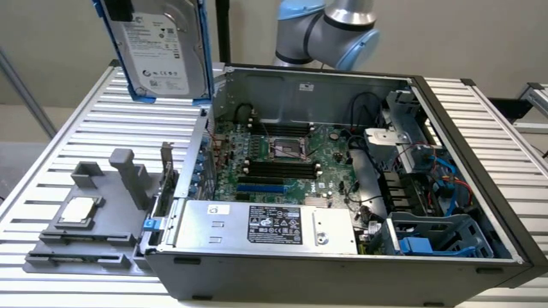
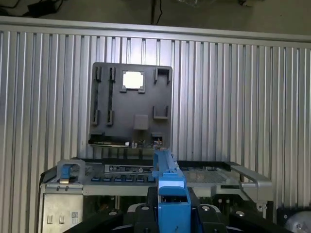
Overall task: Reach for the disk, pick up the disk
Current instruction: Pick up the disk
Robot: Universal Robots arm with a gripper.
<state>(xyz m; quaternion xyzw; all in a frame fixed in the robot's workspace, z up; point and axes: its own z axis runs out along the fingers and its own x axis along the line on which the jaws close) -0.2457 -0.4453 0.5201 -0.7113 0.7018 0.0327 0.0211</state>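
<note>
The disk (image 1: 163, 51) hangs upright in the air above the back left corner of the open computer case, its white label facing the exterior camera and its blue frame around the edges. A black part of my gripper (image 1: 115, 8) sits at its upper edge. In the wrist view the disk (image 2: 170, 187) shows edge-on as a blue strip between my black fingers (image 2: 138, 216). My gripper (image 2: 172, 211) is shut on it. Far below lie the case and the table.
The open computer case (image 1: 342, 273) takes up the middle and the exterior view's right, with a silver box with a black label (image 1: 265, 224) at its front. A grey tray (image 1: 86, 240) carrying a small square chip (image 1: 79, 208) lies on the slatted table (image 1: 77, 128). The arm's elbow (image 1: 334, 32) stands behind the case.
</note>
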